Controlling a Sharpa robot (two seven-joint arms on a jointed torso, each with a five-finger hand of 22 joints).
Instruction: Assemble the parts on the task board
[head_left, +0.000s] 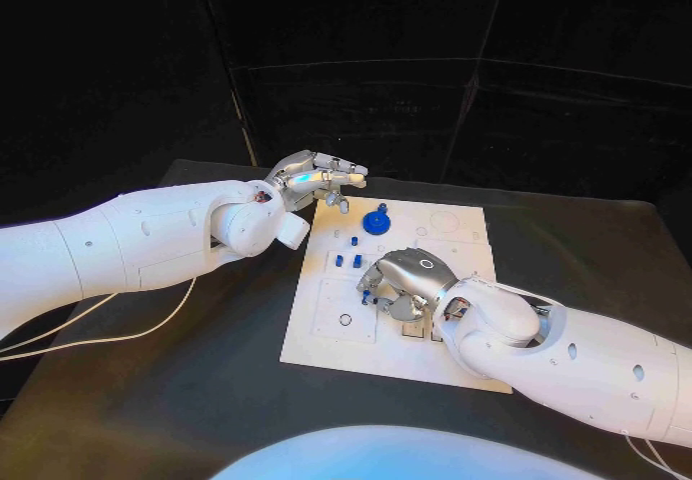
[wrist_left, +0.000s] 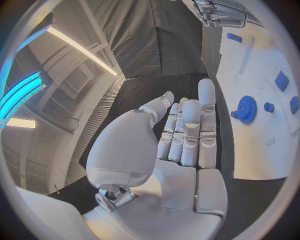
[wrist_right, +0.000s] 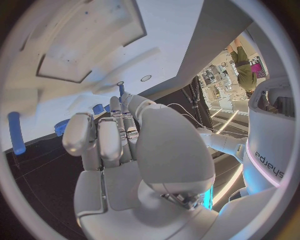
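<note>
Beside the left hand (head_left: 320, 178), whose empty fingers (wrist_left: 206, 95) are extended, a blue gear (head_left: 376, 221) stands on the task board (head_left: 325, 345). Right hand (head_left: 407, 285) rests over the board's middle; whether its curled fingers (wrist_right: 100, 145) hold anything cannot be determined.

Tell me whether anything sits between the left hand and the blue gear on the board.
Nothing visible does. The left hand hovers at the task board's far left corner, and only bare white board separates it from the blue gear.

L robot hand (head_left: 320, 177) open, R robot hand (head_left: 405, 283) fingers curled
</note>
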